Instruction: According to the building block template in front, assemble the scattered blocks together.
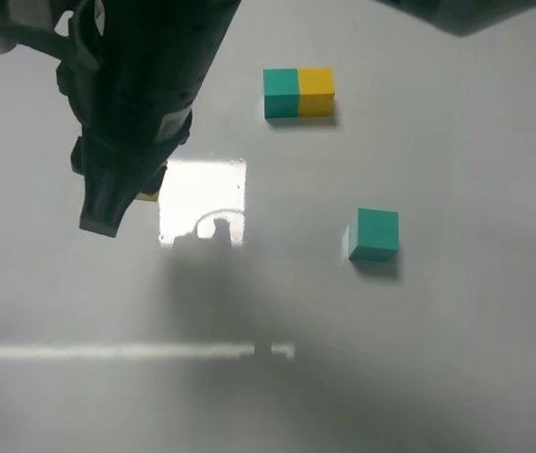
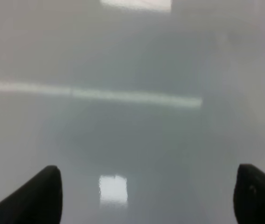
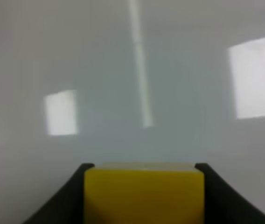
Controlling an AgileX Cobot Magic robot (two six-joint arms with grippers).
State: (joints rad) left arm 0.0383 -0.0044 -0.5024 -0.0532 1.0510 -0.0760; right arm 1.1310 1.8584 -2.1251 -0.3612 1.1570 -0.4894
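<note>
Gripping yellow cube (image 3: 144, 196), right tool (image 3: 144, 168) should carry it level to teal cube (image 1: 374, 234), seating faces flush per template (image 1: 298, 92); left tool (image 2: 149, 170) gapes wide, empty.

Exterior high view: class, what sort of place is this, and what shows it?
Probably a robotics lab bench: a glossy white tabletop, a dark robot arm above it, and small test blocks, a joined teal-and-yellow template and a loose teal cube.
</note>
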